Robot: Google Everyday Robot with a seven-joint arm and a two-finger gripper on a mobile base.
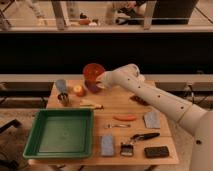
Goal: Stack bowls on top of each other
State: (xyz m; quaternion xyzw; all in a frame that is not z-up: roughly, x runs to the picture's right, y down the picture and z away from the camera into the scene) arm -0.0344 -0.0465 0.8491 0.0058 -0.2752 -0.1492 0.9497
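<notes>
Red-orange bowl (pixel 93 71) hangs in the air over the far side of the wooden table (pixel 116 107), tipped so that its hollow faces the camera. The gripper (pixel 101 80) is at the bowl's lower right rim, its fingers closed tight on that rim and carrying the bowl. Just below, the dark purple bowl (pixel 92 89) sits on the tabletop, partly hidden by the raised one; whether the two touch cannot be told. The white arm (pixel 150 95) reaches in from the right, above the table's far right part.

Left of the purple bowl lies a round yellow-red fruit (pixel 78 90). Beyond it a pale blue cup (pixel 61 85) stands, with a small metal cup (pixel 63 99) just in front. A large green tray (pixel 60 112) fills the near left of the table. An orange stick-shaped thing (pixel 124 118) and a dark flat object (pixel 156 151) lie on the near right.
</notes>
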